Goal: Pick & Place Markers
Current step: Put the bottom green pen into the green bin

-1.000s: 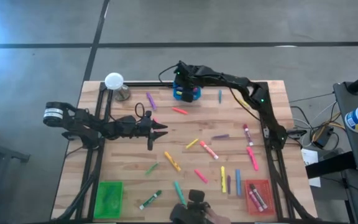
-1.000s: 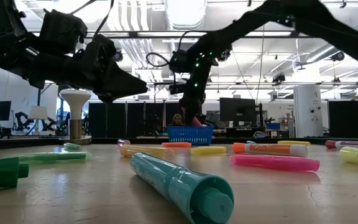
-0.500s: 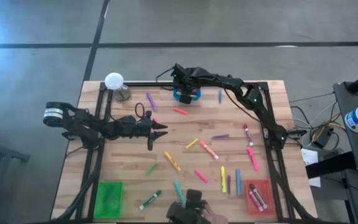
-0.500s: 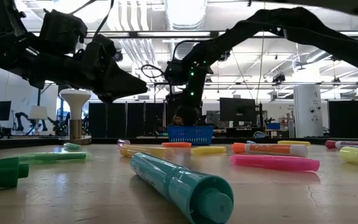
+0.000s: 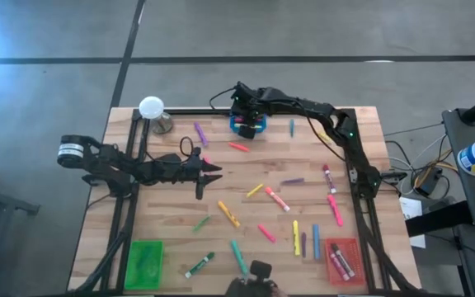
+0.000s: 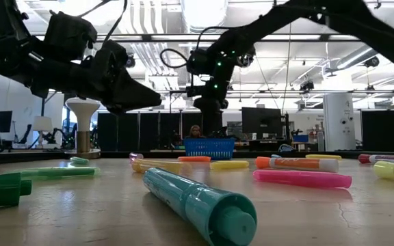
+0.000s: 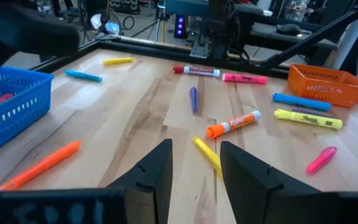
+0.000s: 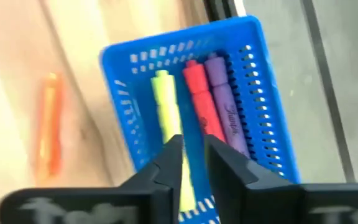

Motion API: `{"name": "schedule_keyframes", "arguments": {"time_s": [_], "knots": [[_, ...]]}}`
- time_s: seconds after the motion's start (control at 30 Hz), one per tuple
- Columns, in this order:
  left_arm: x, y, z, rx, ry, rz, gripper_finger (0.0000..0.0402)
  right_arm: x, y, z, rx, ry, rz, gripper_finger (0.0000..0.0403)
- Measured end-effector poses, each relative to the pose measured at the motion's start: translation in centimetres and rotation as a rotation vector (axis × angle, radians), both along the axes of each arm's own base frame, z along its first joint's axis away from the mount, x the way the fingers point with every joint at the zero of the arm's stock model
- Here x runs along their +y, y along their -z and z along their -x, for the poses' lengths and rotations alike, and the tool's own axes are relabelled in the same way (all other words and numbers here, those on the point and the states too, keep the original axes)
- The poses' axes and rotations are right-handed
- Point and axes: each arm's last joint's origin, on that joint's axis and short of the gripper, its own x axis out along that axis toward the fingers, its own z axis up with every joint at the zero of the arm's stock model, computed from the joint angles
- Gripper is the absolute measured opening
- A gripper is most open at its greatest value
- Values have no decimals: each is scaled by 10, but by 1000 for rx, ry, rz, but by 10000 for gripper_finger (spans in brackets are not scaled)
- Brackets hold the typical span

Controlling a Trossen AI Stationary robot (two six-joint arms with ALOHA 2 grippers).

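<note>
While it's clearly early days for this sort job, here's how it looks:

right gripper (image 8: 188, 163): hanging right over the blue tray (image 8: 269, 99) at the far edge of the tabletop (image 5: 171, 202); fingers sit close together with a slim gap, nothing between them as far as I can see

blue tray contents: a yellow marker (image 8: 166, 118), a red marker (image 8: 197, 93) and a purple marker (image 8: 222, 93) lying side by side inside

left gripper (image 7: 194, 163): parked above the left-middle of the tabletop, fingers spread apart, holding nothing, pointing across at the scattered pens

red tray (image 5: 342, 260): near right corner, a couple of markers already in it

green tray (image 5: 144, 262): near left corner; can't tell if anything's inside

markers still loose: most of them, strewn over the middle and right of the tabletop, e.g. an orange marker (image 5: 237, 147) just beside the blue tray, a teal marker (image 6: 197, 201) close to the near edge, and an Expo marker (image 7: 233, 124) ahead of the left gripper

progress, my guess: a handful sorted, way more left to do

next, probably: right arm heads back for another loose one
</note>
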Motion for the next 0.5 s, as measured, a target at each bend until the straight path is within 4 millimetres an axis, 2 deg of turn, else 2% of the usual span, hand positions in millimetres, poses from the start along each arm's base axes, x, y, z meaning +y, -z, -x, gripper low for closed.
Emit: {"name": "schedule_keyframes", "arguments": {"time_s": [0.1,0.2,0.33,0.5], "knots": [[0,1,0,14,-4,-5,128,15,0,8,-91,-18,-9,15],[0,1,0,17,-4,-8,128,33,-5,22,-240,-18,10,12],[0,2,0,20,-8,1,128,64,-3,50,-431,-18,62,11],[0,2,-2,60,-17,69,127,113,-5,92,-708,-44,91,11]]}}
